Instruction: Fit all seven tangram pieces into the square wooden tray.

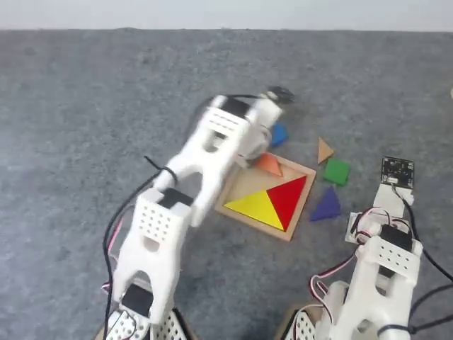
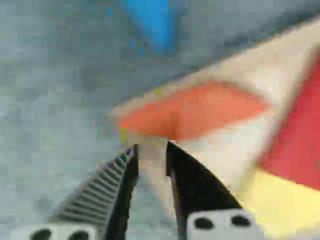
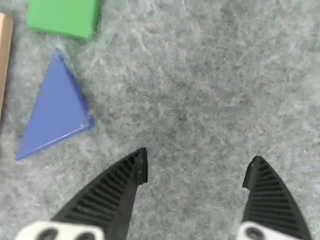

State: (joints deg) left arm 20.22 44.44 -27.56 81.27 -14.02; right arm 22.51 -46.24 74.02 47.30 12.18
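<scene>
The square wooden tray (image 1: 244, 183) holds a yellow triangle (image 1: 255, 207) and a red triangle (image 1: 289, 197). An orange parallelogram (image 1: 270, 164) lies at the tray's far corner, partly over the rim. My left arm (image 1: 219, 138) stretches over that corner. Its gripper (image 2: 151, 152) has its fingers close together at the edge of the orange parallelogram (image 2: 190, 112). A blue piece (image 1: 279, 134) lies beyond the tray. To the right of the tray lie a tan triangle (image 1: 324, 150), a green square (image 1: 336, 171) and a violet triangle (image 1: 326, 205). My right gripper (image 3: 197, 165) hangs open over bare carpet beside the violet triangle (image 3: 55, 112).
Grey carpet (image 1: 85, 106) covers the whole table. My right arm (image 1: 386, 258) stands at the front right, close to the loose pieces. The tray's left half (image 2: 235, 150) shows bare wood.
</scene>
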